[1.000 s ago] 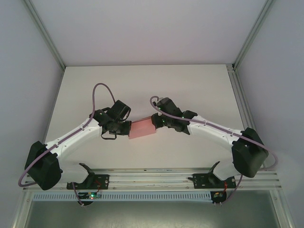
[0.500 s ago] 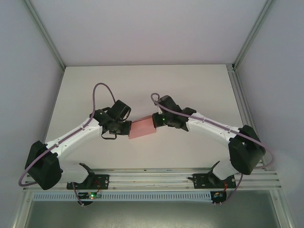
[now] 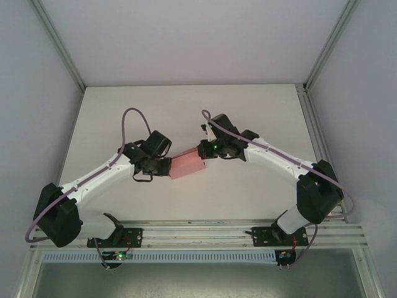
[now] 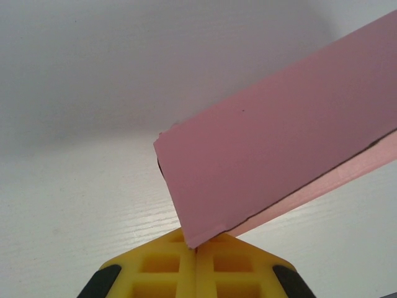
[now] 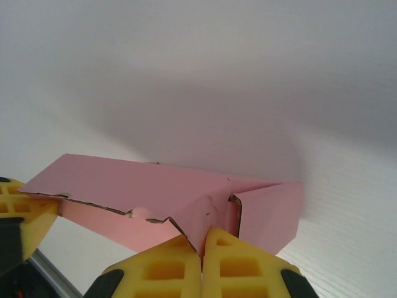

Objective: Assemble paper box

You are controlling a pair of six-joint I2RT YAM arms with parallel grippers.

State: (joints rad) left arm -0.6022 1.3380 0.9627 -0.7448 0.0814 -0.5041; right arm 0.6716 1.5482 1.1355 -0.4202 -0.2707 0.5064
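The pink paper box (image 3: 187, 164) hangs between my two arms above the middle of the white table (image 3: 186, 112). My left gripper (image 3: 166, 167) is shut on its left end; in the left wrist view the yellow fingers (image 4: 162, 267) pinch a corner of the pink box (image 4: 279, 149). My right gripper (image 3: 202, 151) is shut on the right end, where a folded flap of the box (image 5: 155, 192) sits between the yellow fingertips (image 5: 245, 264). The box's far end panel (image 5: 270, 214) stands half open beside that flap.
An aluminium frame rail (image 3: 205, 233) runs along the near table edge by the arm bases. Grey walls and corner posts (image 3: 59, 46) enclose the table on three sides. The left gripper's yellow finger (image 5: 22, 214) shows at the left edge of the right wrist view.
My right arm has turned its gripper a little, almost on the spot. The right jaws have closed on the flap. The left arm has held still.
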